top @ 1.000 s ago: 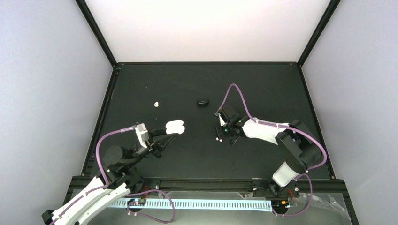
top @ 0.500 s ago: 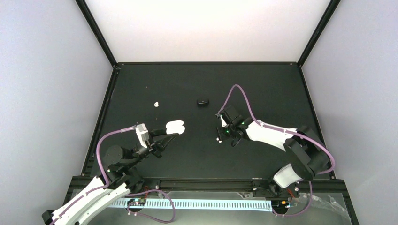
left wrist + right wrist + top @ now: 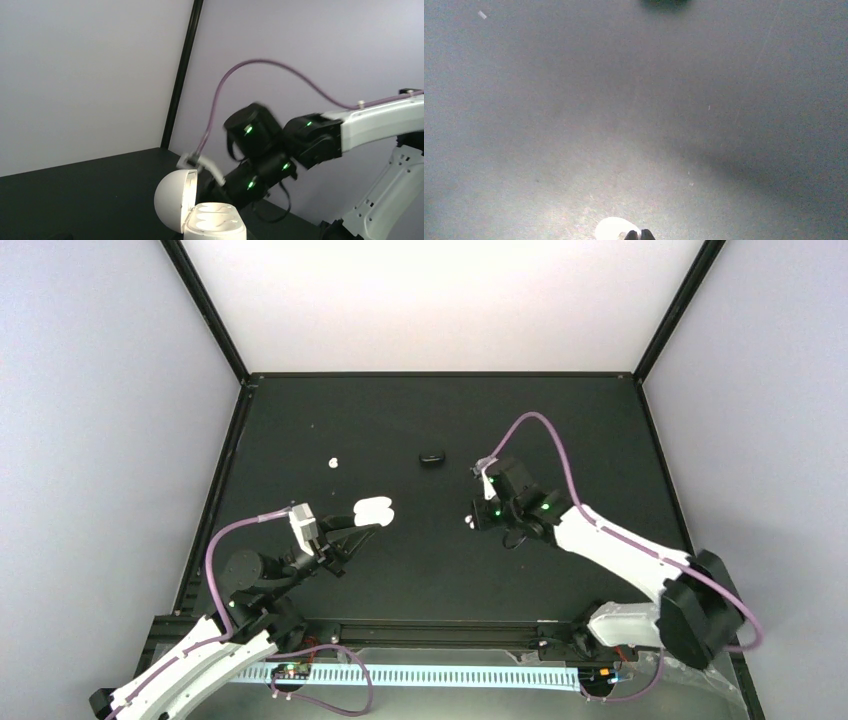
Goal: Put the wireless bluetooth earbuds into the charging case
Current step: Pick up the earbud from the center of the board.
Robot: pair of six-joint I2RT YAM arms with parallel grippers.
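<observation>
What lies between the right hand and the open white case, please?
Nothing does: in the top view, only bare black table separates the right hand, pinching an earbud, from the case.

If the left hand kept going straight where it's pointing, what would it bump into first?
The open charging case sits right at the tips of the left hand. Past it, the right hand looks in line, probably next, though depth is unclear.
</observation>
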